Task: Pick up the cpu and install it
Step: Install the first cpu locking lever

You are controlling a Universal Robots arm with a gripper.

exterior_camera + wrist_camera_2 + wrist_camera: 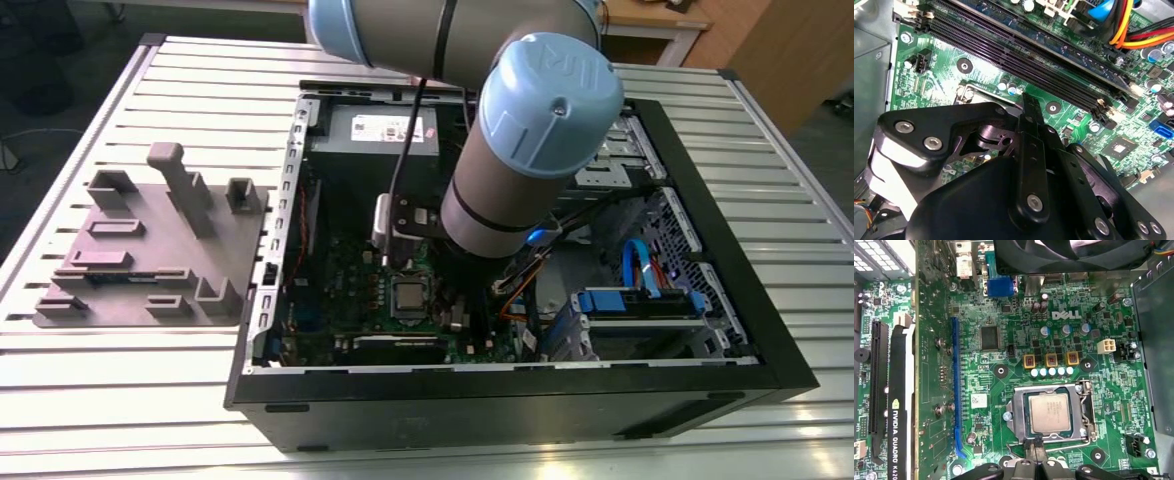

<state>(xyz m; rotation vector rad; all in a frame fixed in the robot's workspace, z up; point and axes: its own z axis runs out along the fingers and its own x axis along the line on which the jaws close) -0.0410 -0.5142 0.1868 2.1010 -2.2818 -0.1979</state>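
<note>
The cpu (1050, 413) is a flat square chip with a silver-grey top. It lies flat in its socket on the green motherboard (1004, 340), inside the open metal socket frame. In the exterior view the cpu (404, 293) shows below the arm's wrist, in the middle of the open computer case. My gripper (1035, 443) hovers just beside one edge of the socket, its two thin black fingers pressed together and holding nothing. In the second wrist view the gripper (1028, 99) points down at the board near the socket's corner.
A grey moulded plate (147, 250) with upright blocks lies at the exterior view's left of the case. Inside the case are a grey box with a white label (380, 130), a graphics card (899, 400), long memory slots (1019, 50), coloured cables (1134, 30) and blue drive brackets (641, 300).
</note>
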